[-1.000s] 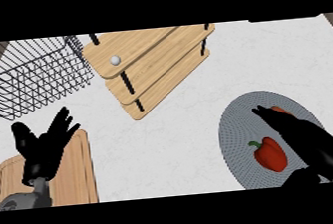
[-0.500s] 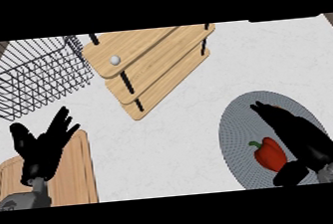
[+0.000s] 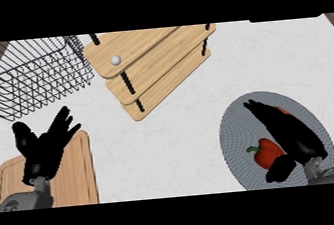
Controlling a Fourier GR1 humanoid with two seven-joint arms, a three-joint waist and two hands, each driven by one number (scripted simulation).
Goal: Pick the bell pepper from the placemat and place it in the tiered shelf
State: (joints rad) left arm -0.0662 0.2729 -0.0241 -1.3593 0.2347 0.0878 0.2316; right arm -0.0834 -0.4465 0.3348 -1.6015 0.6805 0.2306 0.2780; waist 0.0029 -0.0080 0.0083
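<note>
A red bell pepper [image 3: 267, 154] with a green stem lies on the round grey placemat [image 3: 238, 128] at the lower right. My right hand [image 3: 290, 134] hovers over it, fingers stretched toward the far side and thumb [image 3: 280, 168] down beside the pepper's near edge; the hand covers the pepper's right side. The wooden tiered shelf [image 3: 154, 60] stands at the top centre, with a small white ball [image 3: 116, 60] on its upper board. My left hand [image 3: 45, 145] rests open at the lower left, fingers up.
A black wire basket [image 3: 30, 79] sits at the top left. A wooden cutting board [image 3: 76, 177] lies under my left hand at the lower left. White counter spreads between the shelf and the placemat.
My right hand has shifted slightly lower over the placemat, bringing its thumb down next to the pepper. The left hand has stayed in place.
</note>
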